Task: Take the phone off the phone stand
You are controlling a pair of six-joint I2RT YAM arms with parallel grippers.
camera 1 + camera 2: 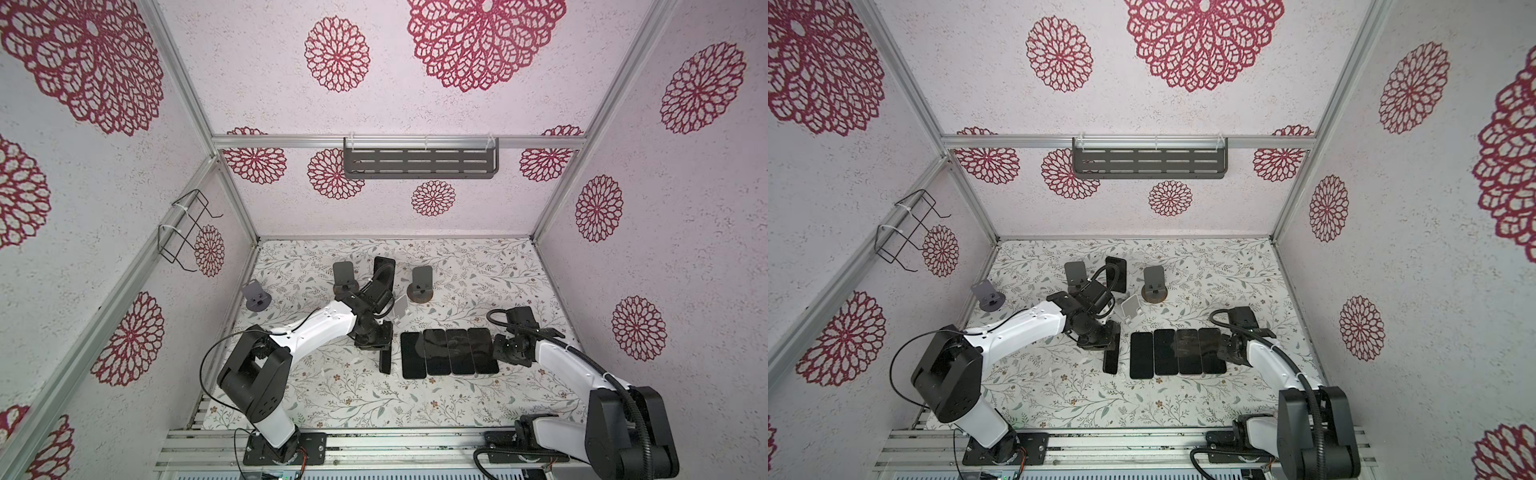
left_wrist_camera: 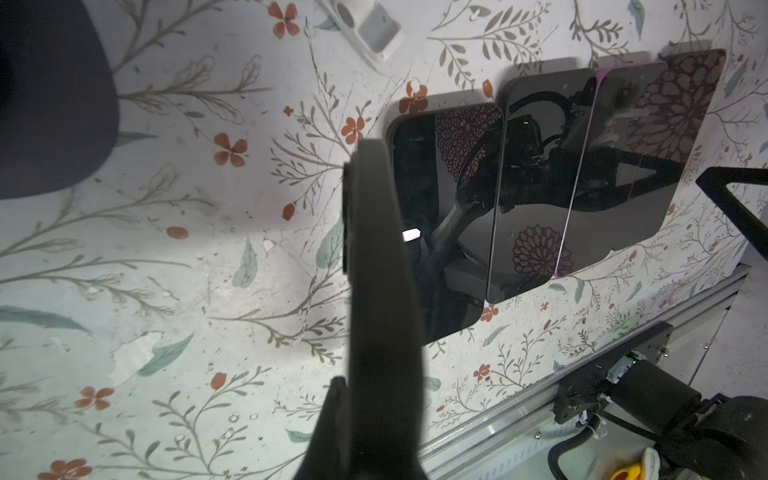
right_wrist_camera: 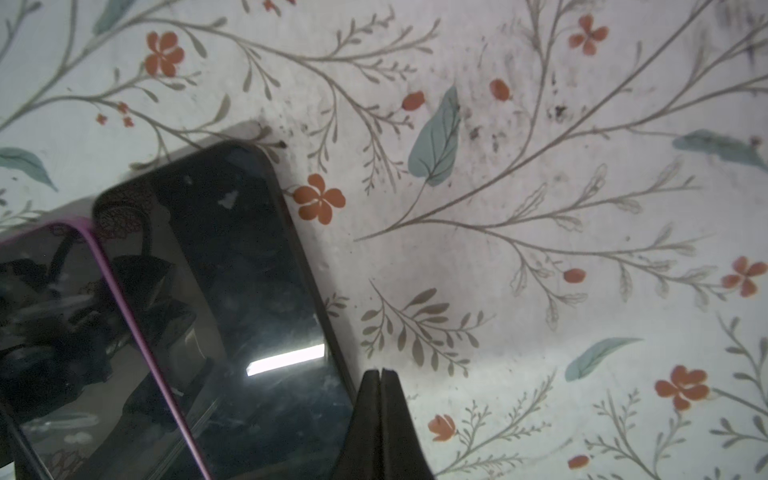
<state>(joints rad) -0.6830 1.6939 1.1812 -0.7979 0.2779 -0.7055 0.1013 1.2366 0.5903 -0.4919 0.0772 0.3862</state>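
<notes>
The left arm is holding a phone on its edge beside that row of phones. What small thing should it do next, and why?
Probably tip the phone flat and lower it onto the mat beside the row of four phones. The left gripper is shut on it edge-on, away from the stands, and bare mat shows on that side of the row.

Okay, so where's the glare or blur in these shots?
Left wrist view: the held phone is a dark blur near the lens, and the flat phones act as mirrors. Right wrist view: a white glare streak on the black phone, and the shut right pincer is soft. Both top views: even light.
</notes>
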